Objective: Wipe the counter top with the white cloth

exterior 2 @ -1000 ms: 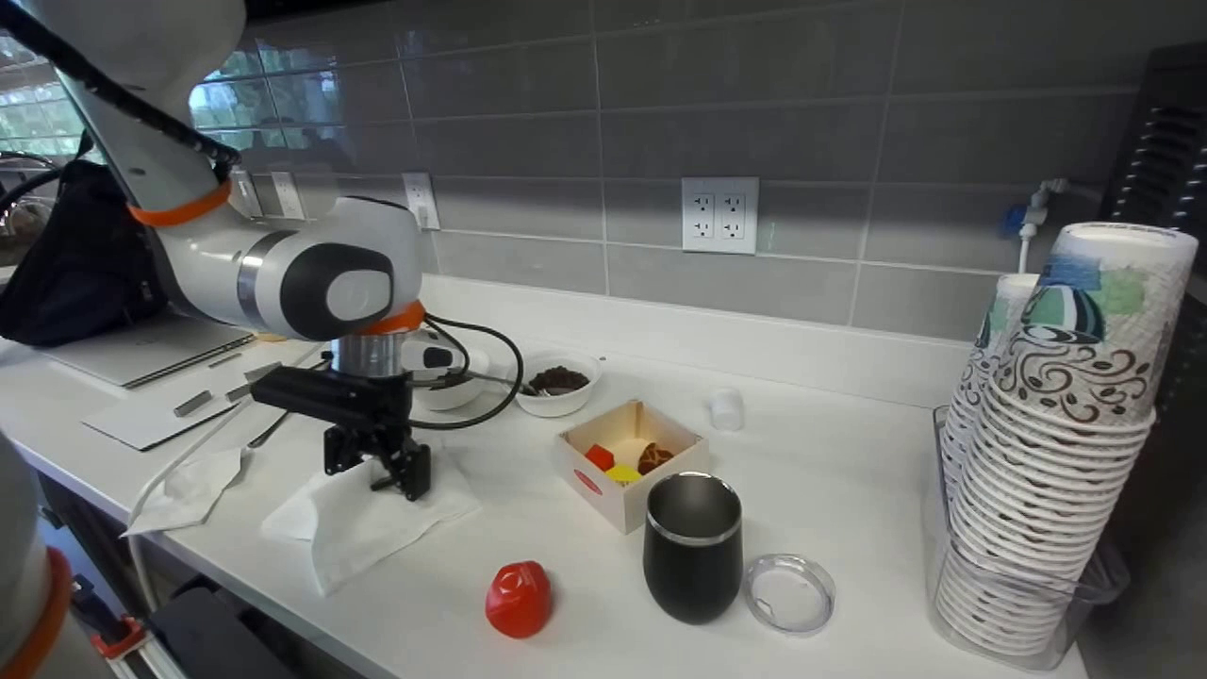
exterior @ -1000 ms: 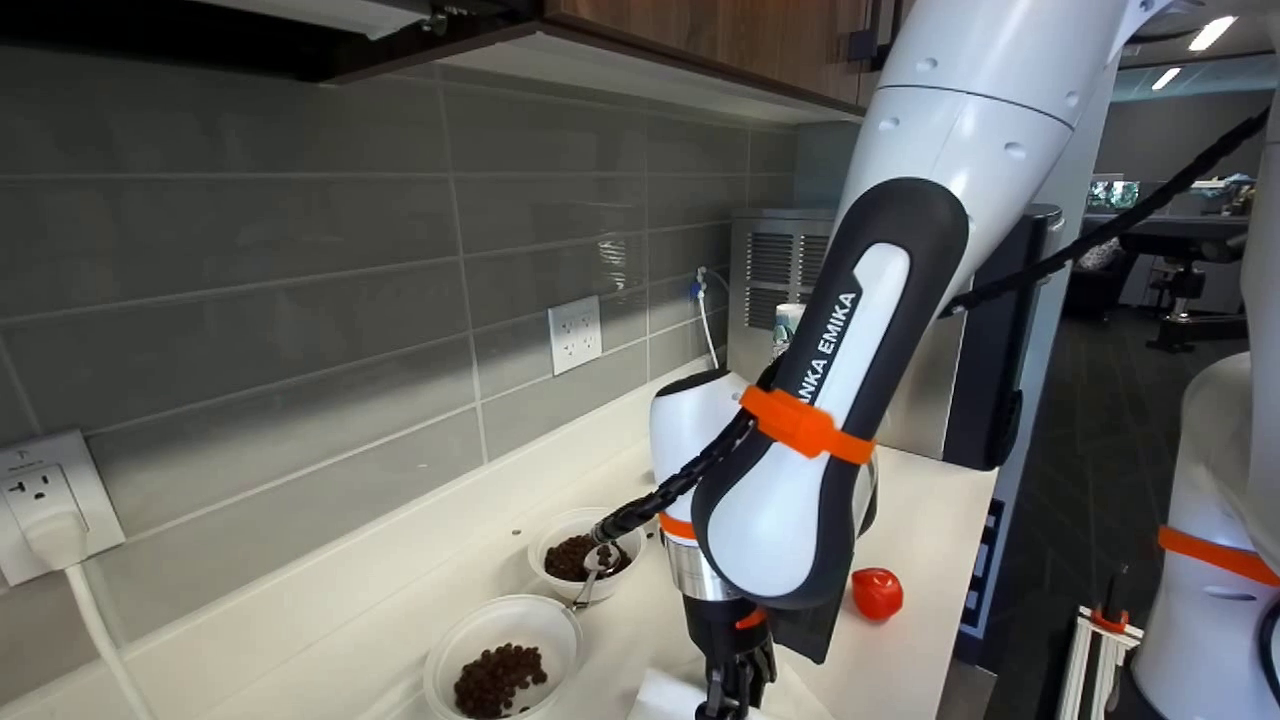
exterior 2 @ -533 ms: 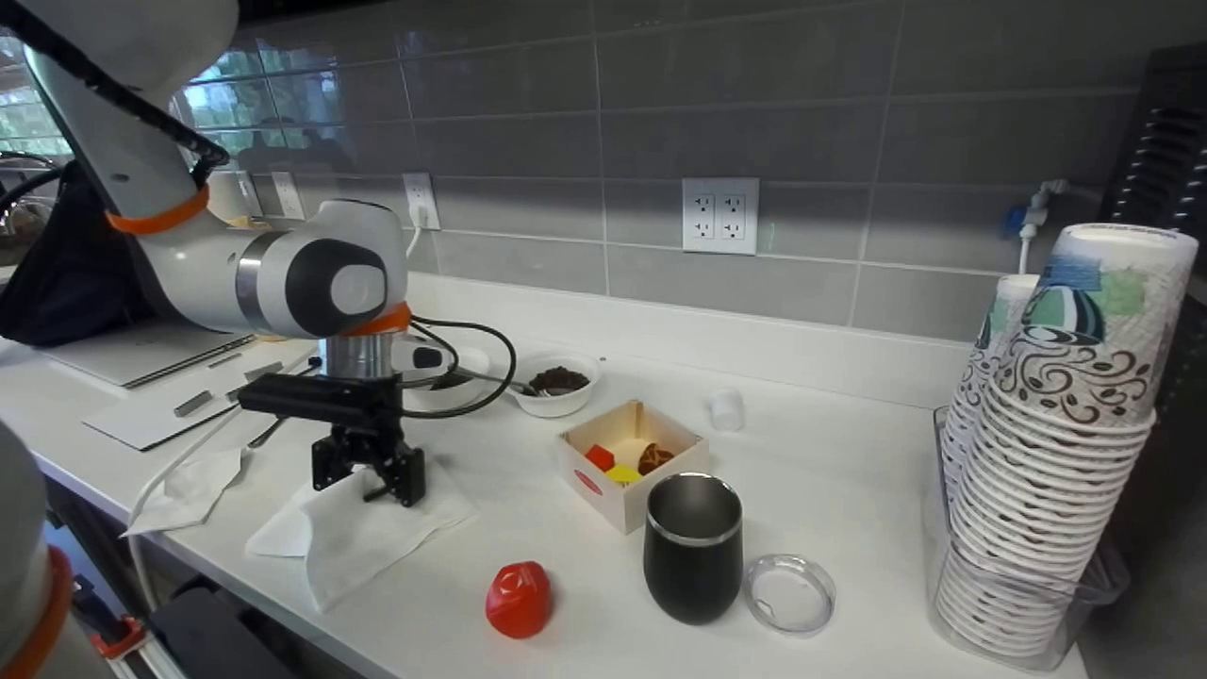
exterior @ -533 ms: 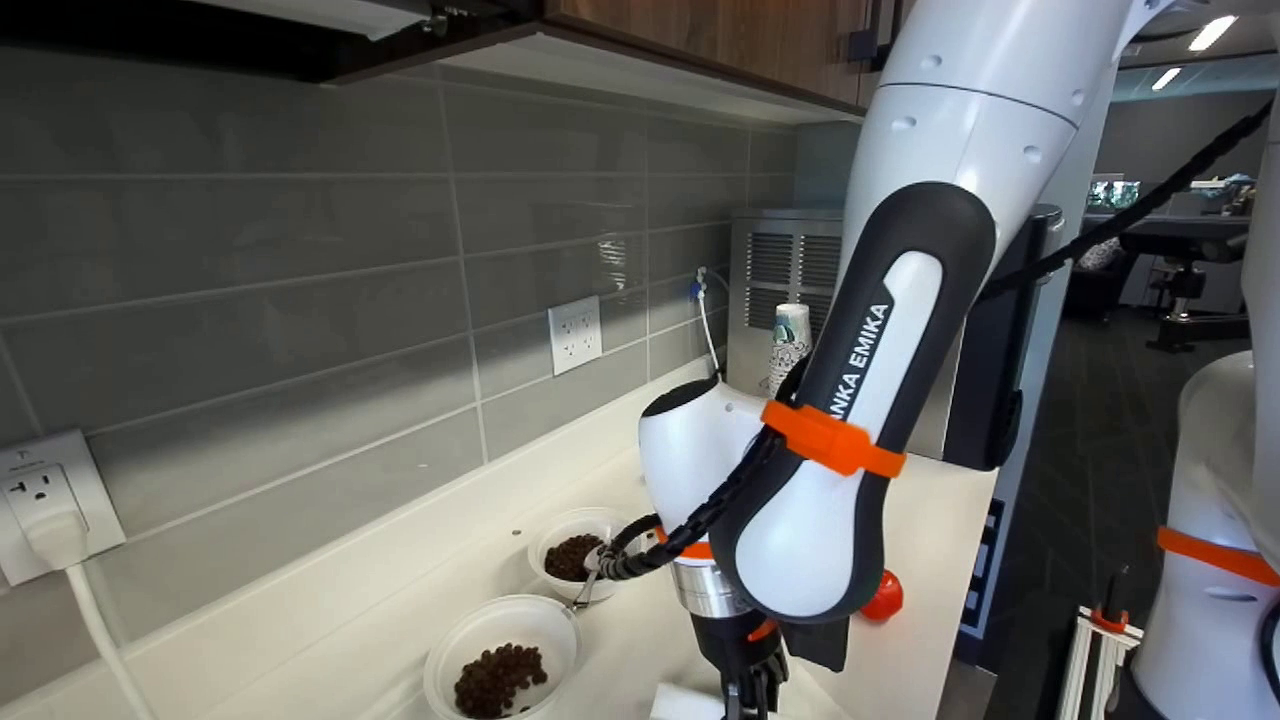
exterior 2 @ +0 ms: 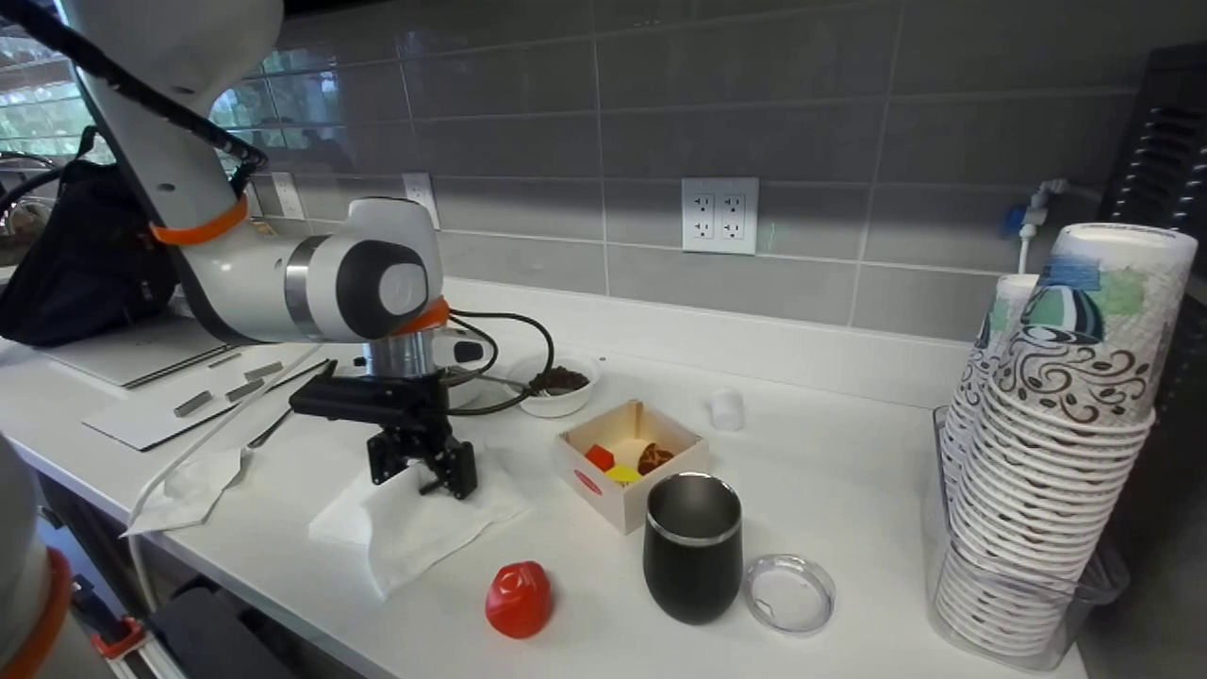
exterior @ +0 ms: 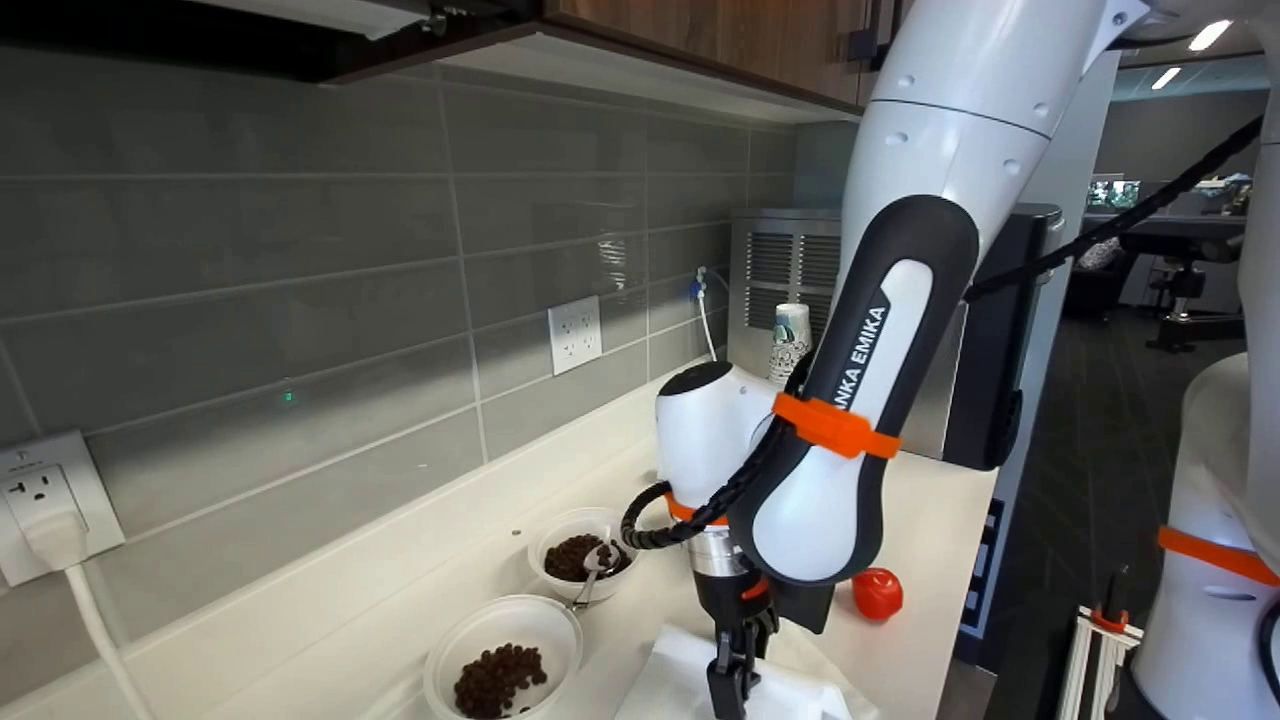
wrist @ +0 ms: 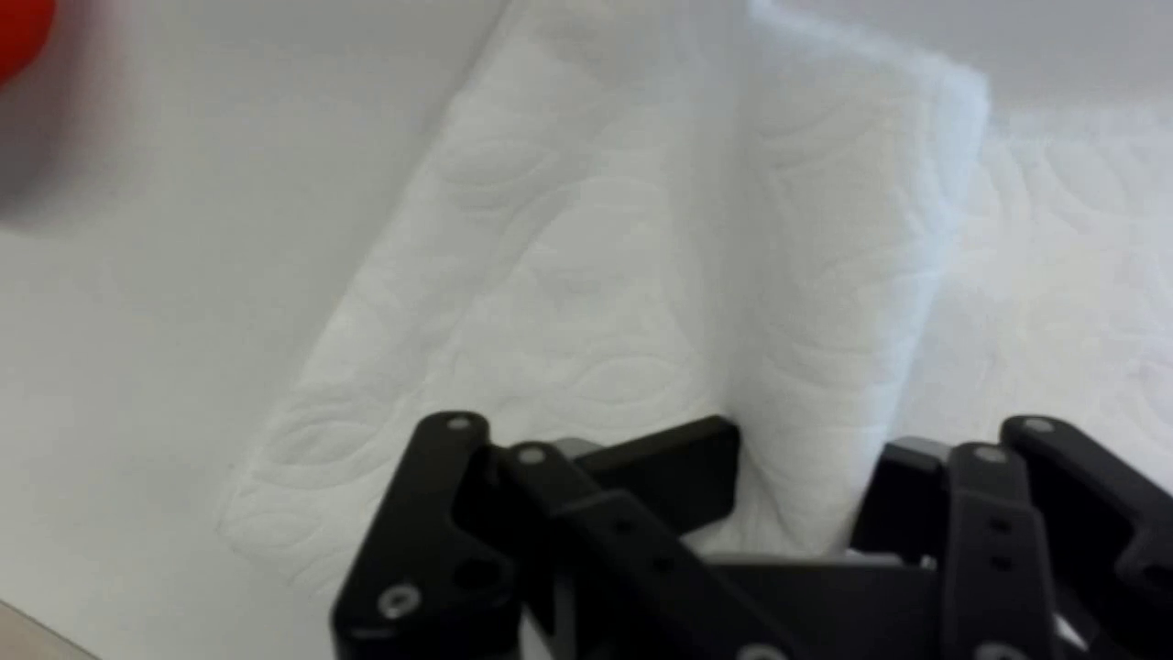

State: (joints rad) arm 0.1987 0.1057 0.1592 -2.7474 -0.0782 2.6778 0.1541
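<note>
Wrist view, lower right: black jointed pincer [wrist: 797, 490] clamped on a thin, embossed white cloth [wrist: 586, 293]; likely light, limp, tearable, best held mid-fold.

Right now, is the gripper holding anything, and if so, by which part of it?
Yes: the embossed white paper towel, pinched in the gripper by a raised fold.
</note>
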